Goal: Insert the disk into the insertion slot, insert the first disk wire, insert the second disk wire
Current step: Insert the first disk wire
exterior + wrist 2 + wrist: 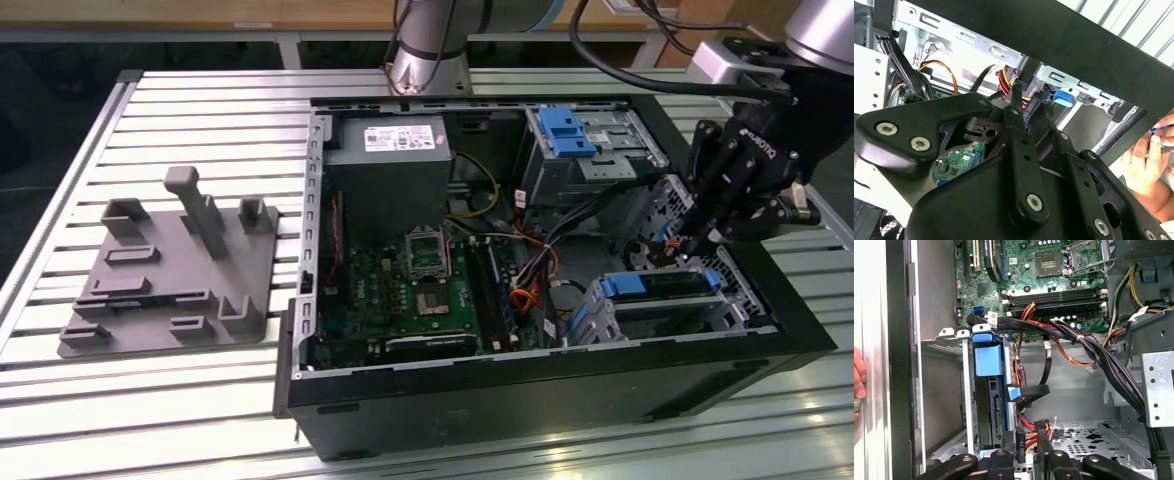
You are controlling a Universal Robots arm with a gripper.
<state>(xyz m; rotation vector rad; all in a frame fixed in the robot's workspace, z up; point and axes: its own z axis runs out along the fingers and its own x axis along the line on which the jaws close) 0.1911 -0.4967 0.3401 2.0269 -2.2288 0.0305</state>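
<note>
Tool (1031, 434) by connector end of disk (988, 362), which sits in insertion slot (968, 405); grip: cannot tell. Red-yellow disk wire (1026, 424) limp, plug stiff, likely fragile: pinch plug body.

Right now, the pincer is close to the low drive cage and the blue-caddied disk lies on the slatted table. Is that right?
No. The disk sits inside the insertion slot, as the first wrist view shows. The pincer is close to that slot.

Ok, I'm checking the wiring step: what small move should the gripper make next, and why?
Probably a short nudge of the gripper toward the disk, at its port edge. The disk already sits in the insertion slot, and the black connector with red and yellow wires at the gripper looks close beside that edge, apparently not yet plugged in.
</note>
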